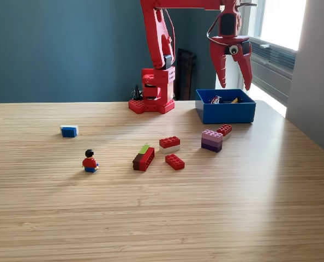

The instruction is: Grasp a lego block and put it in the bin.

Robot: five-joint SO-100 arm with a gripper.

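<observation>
In the upper right of the frame, the red robot arm's hand (233, 83) hangs released and empty above the shallow bright blue plastic bin (225, 111) on the wooden table (162, 218), so seemingly between picks, it must next close and pull back left toward the arm's base.

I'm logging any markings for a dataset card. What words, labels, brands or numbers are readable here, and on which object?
None can be read.
The red arm, gripper, blue bin and lego blocks show no legible text.
The minifigure is too small to tell.
</observation>
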